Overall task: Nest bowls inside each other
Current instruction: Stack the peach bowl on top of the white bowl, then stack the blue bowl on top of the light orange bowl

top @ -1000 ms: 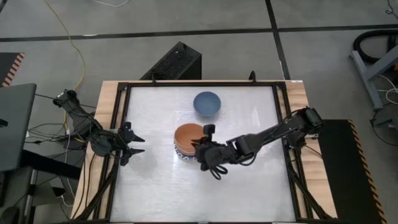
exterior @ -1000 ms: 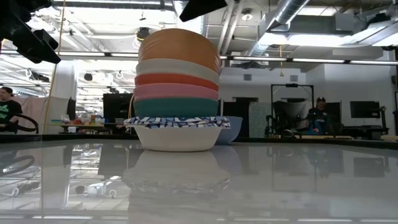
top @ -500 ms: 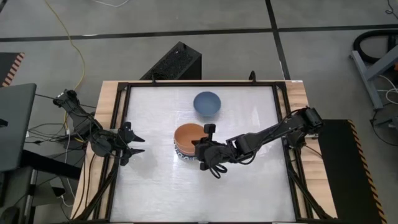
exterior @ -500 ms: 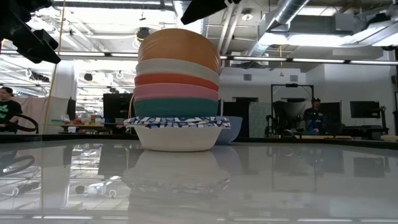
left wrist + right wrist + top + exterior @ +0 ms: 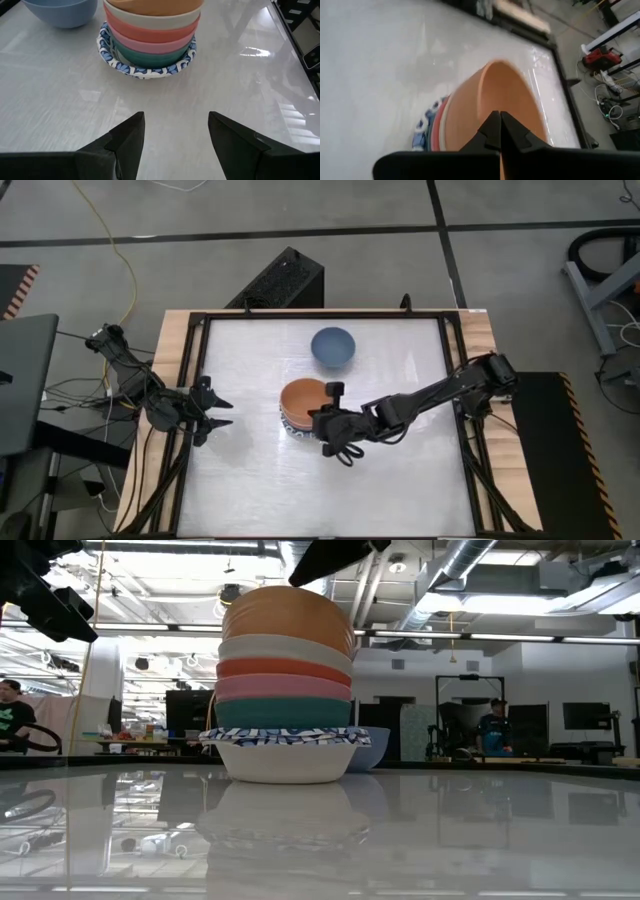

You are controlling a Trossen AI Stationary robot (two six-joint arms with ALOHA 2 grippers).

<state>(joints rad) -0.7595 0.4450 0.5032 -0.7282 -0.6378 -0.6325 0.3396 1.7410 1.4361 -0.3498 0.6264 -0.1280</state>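
Several bowls stand nested in a stack (image 5: 300, 408) at the table's middle: a blue-patterned white bowl (image 5: 285, 752) at the bottom, then green, pink, red and cream. An orange bowl (image 5: 492, 100) is on top. A lone blue bowl (image 5: 332, 346) rests on its base farther back. My right gripper (image 5: 498, 120) is shut and hovers at the orange bowl's right-near rim, with nothing between its fingers. In the low view its tip (image 5: 300, 578) is level with the bowl's top. My left gripper (image 5: 172, 132) waits open at the table's left edge (image 5: 222, 412), facing the stack. My right gripper's shut fingertips (image 5: 492, 127) stand over the orange bowl's rim (image 5: 470, 95), slanting down from the table's right-near side. I cannot tell whether they touch it.
A black frame (image 5: 452, 380) borders the white tabletop. There is bare table near and to the left of the stack. People and equipment show in the room beyond the far edge.
My right gripper has turned a little at the wrist, and in the low view its tip has dropped slightly toward the orange bowl's top. The bowls have not moved.
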